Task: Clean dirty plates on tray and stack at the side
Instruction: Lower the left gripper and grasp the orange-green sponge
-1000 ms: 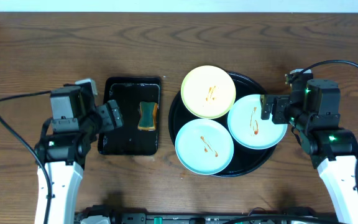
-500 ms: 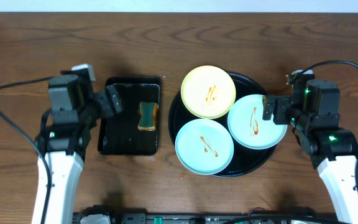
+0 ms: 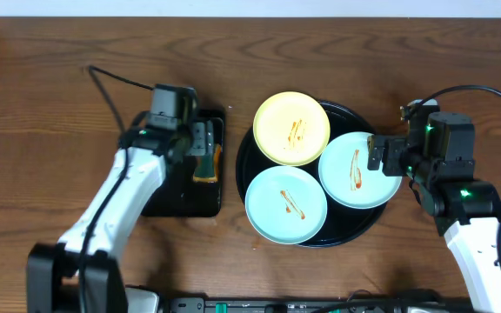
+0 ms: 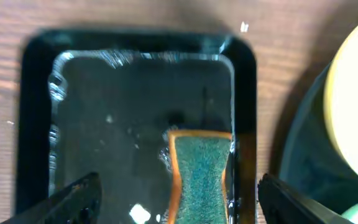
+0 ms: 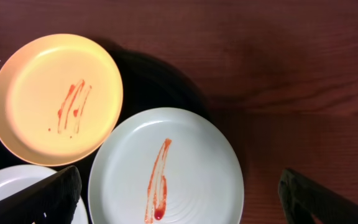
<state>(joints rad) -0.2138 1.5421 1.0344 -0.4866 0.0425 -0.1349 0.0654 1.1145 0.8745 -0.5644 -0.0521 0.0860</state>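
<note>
1. Starting at the left pincer [image 4: 179,183], its fingers [image 4: 79,198] are seen spread wide and nothing is held; the sponge [image 4: 201,177] lies between and below them.
2. Within the last second this arm has been swung from the left side of the table [image 3: 50,78] to a place over the small tray [image 3: 177,196]. There the sponge [image 3: 205,163] is kept on a wet, glossy floor. The sponge is not touched yet. Fetching it is judged to be the step in hand.
3. The right pincer [image 5: 180,175] is likewise shown parted and empty, at the right edge of the right mint plate [image 5: 166,168]. Over the same second it has hardly been moved, so it is judged to be waiting.
4. All three plates are found on the round tray [image 3: 352,114]: the yellow plate [image 3: 291,128] at the back, overhanging the rim, the right mint plate [image 3: 355,169], and the near mint plate [image 3: 285,204]. They are packed edge to edge, and each is marked with a red sauce streak. Nothing has been wiped or stacked, so the task is judged barely begun.
5. The table is dark brown wood with a strong grain. A pale strip is seen along its far edge, and no more of the room is shown.
</note>
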